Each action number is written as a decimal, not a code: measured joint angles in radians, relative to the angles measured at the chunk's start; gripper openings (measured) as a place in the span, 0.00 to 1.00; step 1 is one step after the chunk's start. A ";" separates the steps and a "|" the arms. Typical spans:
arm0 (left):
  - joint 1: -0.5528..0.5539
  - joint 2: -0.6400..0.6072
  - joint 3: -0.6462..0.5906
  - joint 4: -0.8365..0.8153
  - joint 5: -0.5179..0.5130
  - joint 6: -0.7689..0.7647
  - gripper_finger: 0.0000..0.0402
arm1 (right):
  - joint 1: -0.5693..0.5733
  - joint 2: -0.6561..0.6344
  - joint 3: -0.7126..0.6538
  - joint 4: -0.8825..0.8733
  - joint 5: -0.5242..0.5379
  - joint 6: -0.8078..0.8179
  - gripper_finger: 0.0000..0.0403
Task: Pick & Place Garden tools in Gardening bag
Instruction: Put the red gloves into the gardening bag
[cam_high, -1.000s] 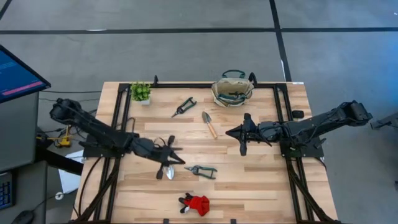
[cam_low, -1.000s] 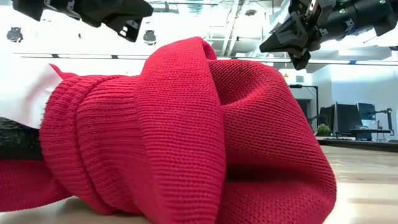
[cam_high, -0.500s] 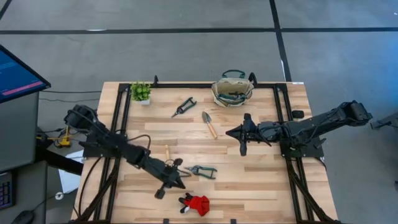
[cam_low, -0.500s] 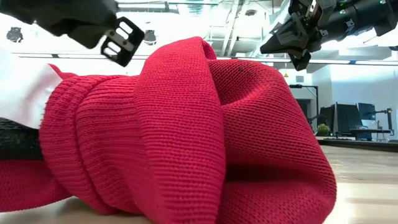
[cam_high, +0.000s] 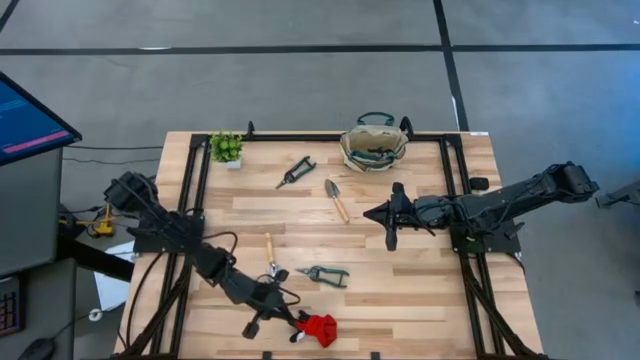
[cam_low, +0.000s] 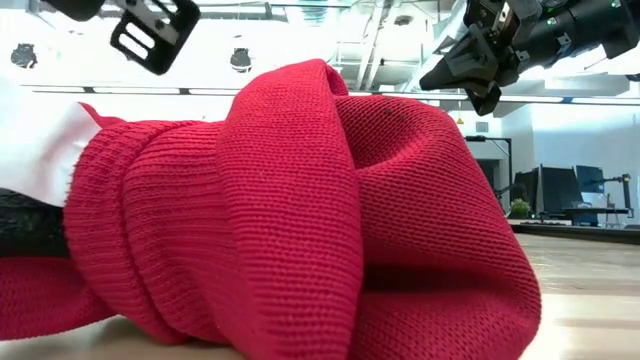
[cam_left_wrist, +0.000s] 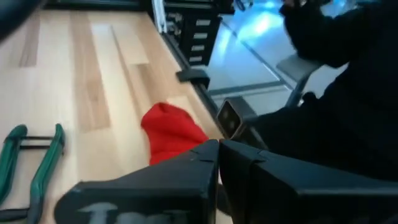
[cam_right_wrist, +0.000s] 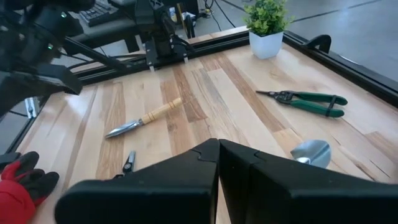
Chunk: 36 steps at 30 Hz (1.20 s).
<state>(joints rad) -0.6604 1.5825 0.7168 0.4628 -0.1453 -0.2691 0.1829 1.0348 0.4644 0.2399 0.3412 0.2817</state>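
1. The left gripper (cam_high: 268, 316) is at the near edge of the table (cam_high: 420, 300), well above the boards, just beside the red-and-black gloves (cam_high: 318, 328). Its fingers (cam_left_wrist: 211, 168) meet tip to tip, with nothing between them.
2. Just past this gripper lie the green-handled shears (cam_high: 324, 273) and a wooden-handled trowel (cam_high: 269, 256).
3. The right gripper (cam_high: 385, 215) hangs above the table's right half, fingers (cam_right_wrist: 217, 158) pressed together and empty.
4. Between it and the far edge lies a second wooden-handled trowel (cam_high: 336, 198); farther left lie the green-handled pruners (cam_high: 296, 171).
5. The gardening bag (cam_high: 374, 145) stands upright at the far edge, beyond the right gripper, well apart from the left gripper.
6. A potted plant (cam_high: 227, 148) stands at the far left corner.
7. No brand, label or writing is legible.
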 joint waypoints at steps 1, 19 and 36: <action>0.001 0.006 0.012 -0.031 -0.003 0.000 0.00 | 0.000 0.000 0.000 0.000 0.000 0.000 0.00; 0.006 0.114 0.115 -0.148 -0.012 -0.006 0.08 | 0.000 0.000 0.000 -0.010 0.000 -0.001 0.00; 0.004 0.155 0.115 -0.230 0.029 -0.133 0.41 | 0.000 0.000 0.000 -0.023 -0.002 0.000 0.00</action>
<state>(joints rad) -0.6563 1.7371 0.8322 0.2333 -0.1161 -0.4026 0.1833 1.0348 0.4641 0.2170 0.3389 0.2815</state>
